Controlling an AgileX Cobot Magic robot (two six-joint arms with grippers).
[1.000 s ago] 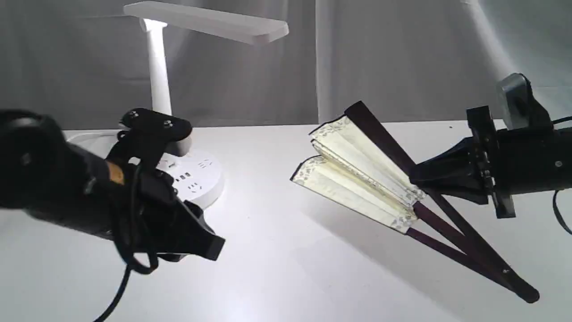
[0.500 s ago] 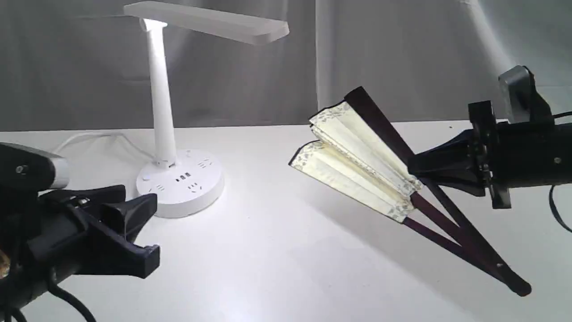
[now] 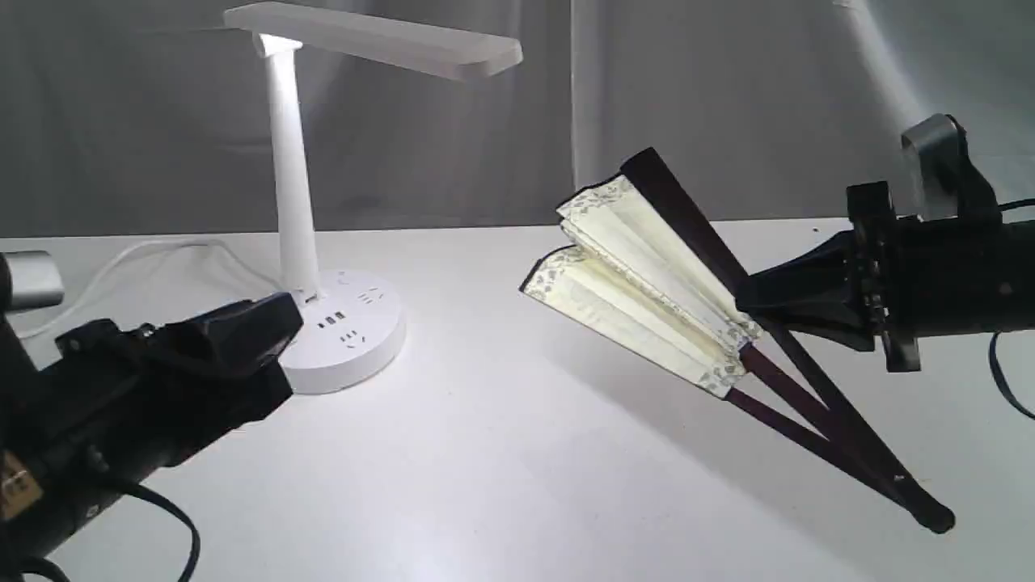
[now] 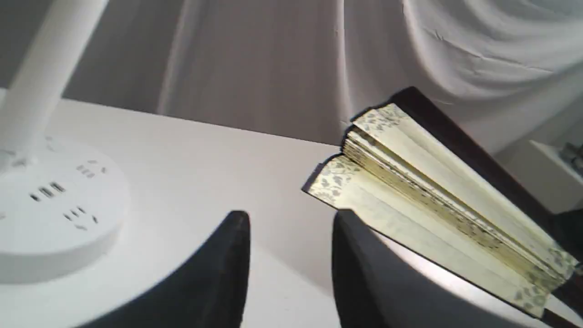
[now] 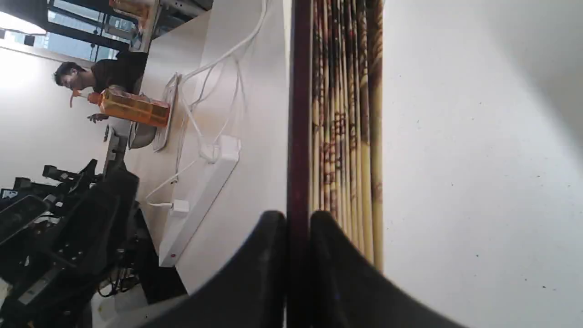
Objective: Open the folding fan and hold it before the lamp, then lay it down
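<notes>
Here, the white table [image 3: 501, 453] fills the lower frame. The lamp [image 3: 291, 202] stands at upper left. The folding fan [image 3: 639, 275] is right of centre, tilted and only partly spread, its pivot low at lower right; whether it touches the table I cannot tell.

The right gripper [image 5: 298, 228] is clamped on one maroon guard. The left gripper [image 4: 291, 228], at lower left, is apart and empty.

With only one guard held, the fan could twist or slip. If the left gripper catches paper rather than wood, the pleats could crumple.

Count: one lamp, one fan, two grippers.
</notes>
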